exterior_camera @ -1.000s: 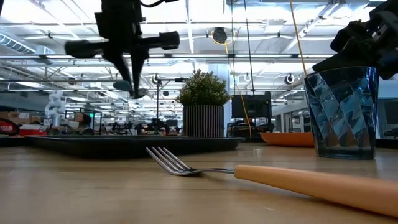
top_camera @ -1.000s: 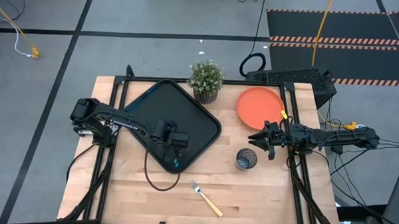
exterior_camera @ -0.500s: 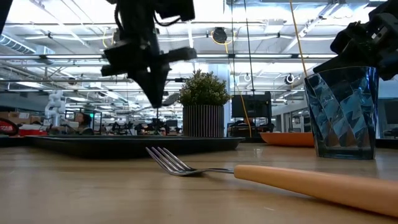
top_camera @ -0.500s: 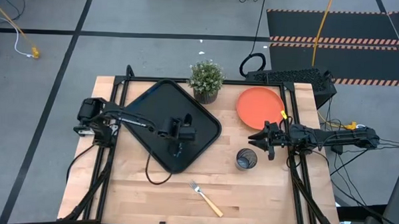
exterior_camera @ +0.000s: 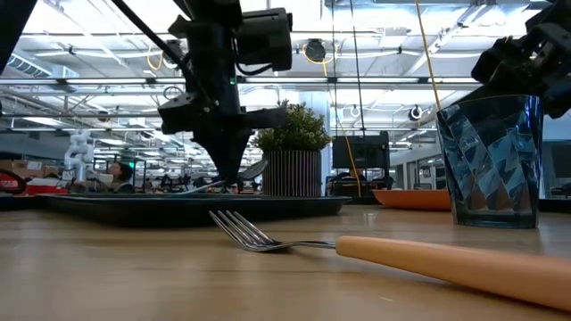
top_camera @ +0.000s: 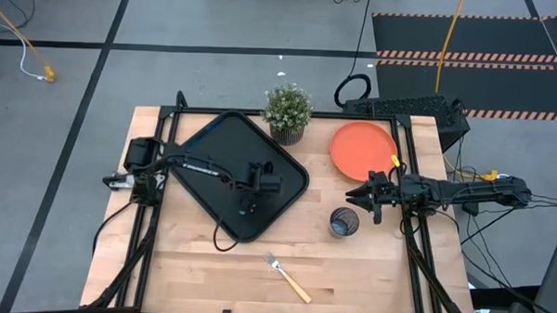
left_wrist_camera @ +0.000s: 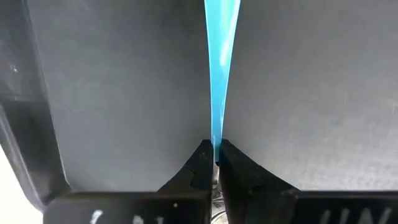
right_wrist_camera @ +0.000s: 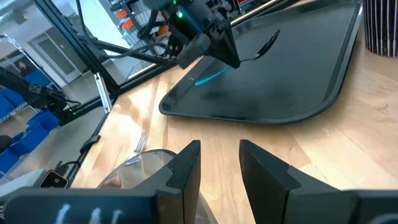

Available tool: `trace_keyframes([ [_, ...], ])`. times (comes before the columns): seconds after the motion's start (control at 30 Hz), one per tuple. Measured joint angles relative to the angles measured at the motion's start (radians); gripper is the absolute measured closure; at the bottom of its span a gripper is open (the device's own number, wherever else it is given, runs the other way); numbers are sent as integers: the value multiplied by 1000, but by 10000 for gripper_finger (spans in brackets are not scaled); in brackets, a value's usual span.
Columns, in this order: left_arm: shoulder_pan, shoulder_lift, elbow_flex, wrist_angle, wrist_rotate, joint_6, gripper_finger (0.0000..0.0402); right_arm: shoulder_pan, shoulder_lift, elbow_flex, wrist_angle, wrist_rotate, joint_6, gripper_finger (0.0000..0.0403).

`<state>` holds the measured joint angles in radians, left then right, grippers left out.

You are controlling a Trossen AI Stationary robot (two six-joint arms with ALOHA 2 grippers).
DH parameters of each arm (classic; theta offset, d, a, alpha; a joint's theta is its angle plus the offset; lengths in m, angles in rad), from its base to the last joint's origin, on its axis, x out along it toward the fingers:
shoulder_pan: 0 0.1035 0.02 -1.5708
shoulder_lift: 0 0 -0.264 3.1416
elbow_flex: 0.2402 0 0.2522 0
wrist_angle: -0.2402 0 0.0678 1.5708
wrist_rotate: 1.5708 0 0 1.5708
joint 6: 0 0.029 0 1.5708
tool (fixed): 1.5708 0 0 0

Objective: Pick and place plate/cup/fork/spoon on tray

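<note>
left gripper (exterior_camera: 227, 174) pinches spoon (left_wrist_camera: 221, 68) (blue handle) over tray (top_camera: 200, 140) | right gripper (right_wrist_camera: 217, 165) parted beside cup (top_camera: 343, 222)

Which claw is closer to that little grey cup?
The right claw. It hangs open just beside the cup, toward the plate. The left claw is off over the black tray, pinching the blue-handled spoon.

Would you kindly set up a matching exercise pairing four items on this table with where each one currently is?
Things:
1. spoon
2. fork
3. cup
4. plate

Places:
A. on the wood near the table's front edge
B. beside the potted plant
C. held over the tray by the left tool
D. just ahead of the right tool

Pairs: 1-C, 2-A, 3-D, 4-B
</note>
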<state>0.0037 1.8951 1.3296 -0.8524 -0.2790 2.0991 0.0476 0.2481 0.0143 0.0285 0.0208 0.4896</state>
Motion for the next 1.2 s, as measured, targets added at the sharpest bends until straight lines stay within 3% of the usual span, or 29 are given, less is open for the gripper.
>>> trace_keyframes([
  [0.17,9,20,0,-18,20,16,395,0,4,0,-2,0,0,298],
  [0.47,7,17,0,-17,142,-93,319,0,4,0,-2,0,0,298],
  [0.73,1,17,0,-15,142,-164,305,0,4,0,-2,0,-13,298],
  [0.93,-17,17,10,-12,82,-615,305,0,4,0,0,0,-20,298],
  [1.2,-62,17,96,-14,-112,-1448,305,0,4,0,2,0,-6,298],
])
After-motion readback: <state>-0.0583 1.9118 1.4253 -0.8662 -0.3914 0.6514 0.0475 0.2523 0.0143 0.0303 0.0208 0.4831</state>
